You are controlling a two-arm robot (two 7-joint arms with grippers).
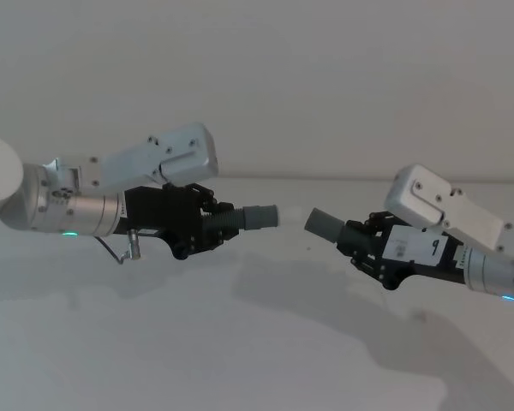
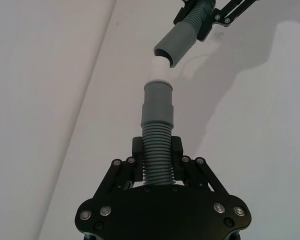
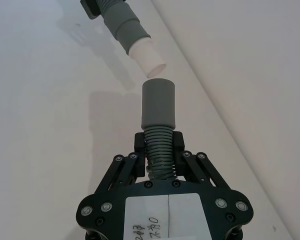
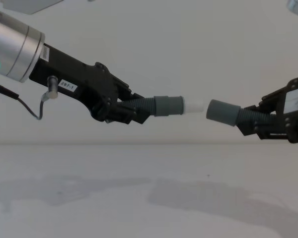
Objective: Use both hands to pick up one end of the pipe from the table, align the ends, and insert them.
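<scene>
My left gripper (image 4: 120,113) clamps the ribbed part of one hose (image 4: 145,106), its grey cuff (image 4: 168,105) and white tip (image 4: 194,105) pointing toward my right side. My right gripper (image 4: 262,124) pinches the other hose (image 4: 248,115) just behind its plain cuff (image 4: 222,112). Both pieces hang in the air above the tabletop (image 4: 139,198), tip and cuff mouth just apart. The two axes look tilted against each other (clearest from my wrists), so pushing now may jam the tip on the rim, bend the soft hose or twist it in my grip.
</scene>
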